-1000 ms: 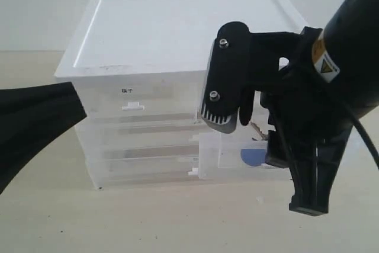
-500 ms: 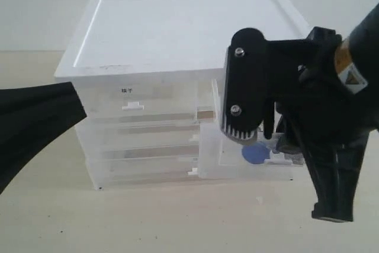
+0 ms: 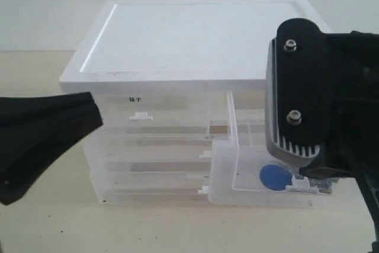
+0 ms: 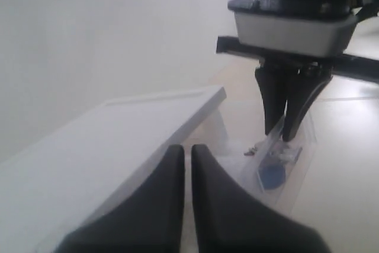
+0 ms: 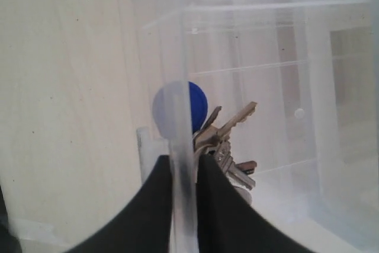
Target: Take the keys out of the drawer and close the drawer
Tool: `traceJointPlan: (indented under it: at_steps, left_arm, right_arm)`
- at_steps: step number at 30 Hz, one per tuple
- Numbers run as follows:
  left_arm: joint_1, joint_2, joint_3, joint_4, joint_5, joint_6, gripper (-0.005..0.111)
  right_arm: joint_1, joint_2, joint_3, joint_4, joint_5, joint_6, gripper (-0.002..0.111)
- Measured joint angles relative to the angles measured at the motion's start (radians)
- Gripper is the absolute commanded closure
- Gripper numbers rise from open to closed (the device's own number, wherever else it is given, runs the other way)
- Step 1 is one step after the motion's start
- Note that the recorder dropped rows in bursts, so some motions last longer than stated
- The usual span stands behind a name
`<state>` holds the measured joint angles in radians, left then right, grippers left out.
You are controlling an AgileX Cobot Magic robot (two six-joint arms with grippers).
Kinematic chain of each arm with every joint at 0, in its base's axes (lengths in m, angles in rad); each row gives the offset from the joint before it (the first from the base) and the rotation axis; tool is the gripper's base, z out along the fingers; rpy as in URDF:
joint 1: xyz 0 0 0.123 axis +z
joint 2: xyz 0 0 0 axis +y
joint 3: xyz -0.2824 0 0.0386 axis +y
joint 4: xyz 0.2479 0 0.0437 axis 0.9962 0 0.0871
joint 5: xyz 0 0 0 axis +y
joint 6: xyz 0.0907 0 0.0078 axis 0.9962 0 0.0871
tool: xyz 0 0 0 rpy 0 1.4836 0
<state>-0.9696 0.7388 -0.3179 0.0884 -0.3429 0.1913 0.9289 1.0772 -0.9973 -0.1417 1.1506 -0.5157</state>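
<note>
Keys (image 5: 228, 140) inside drawer (image 5: 180, 57), just beyond right pincer (image 5: 183, 159) pinching drawer front wall; left pincer (image 4: 187, 147) pressed together

Drawer (image 3: 228, 176) top open over keys (image 5: 228, 146); right gripper (image 5: 185, 163) blocks front wall.

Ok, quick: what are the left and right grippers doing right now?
Left gripper: jaws shut, holding nothing.
Right gripper: jaws shut on the drawer front wall.
</note>
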Motion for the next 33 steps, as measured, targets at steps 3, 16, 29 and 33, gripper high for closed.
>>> traceJointPlan:
  at_steps: [3,16,29,33]
  left_arm:
    - [0.003,0.101,0.000,-0.009,-0.018,0.000,0.102]
    - [0.143,0.651,-0.030,-0.168,-0.406,0.072,0.102]
    - [0.174,0.837,-0.186,-0.158,-0.498,0.014,0.102]
    - [0.178,0.837,-0.188,-0.153,-0.496,0.018,0.102]
  right_arm:
    - [0.000,0.000,0.003,-0.002,-0.011,0.000,0.107]
    - [0.003,-0.005,0.003,-0.009,-0.019,0.002,0.107]
    - [0.067,-0.005,0.003,0.071,0.053,-0.051,0.107]
    - [0.067,-0.008,0.003,0.100,0.058,-0.068,0.107]
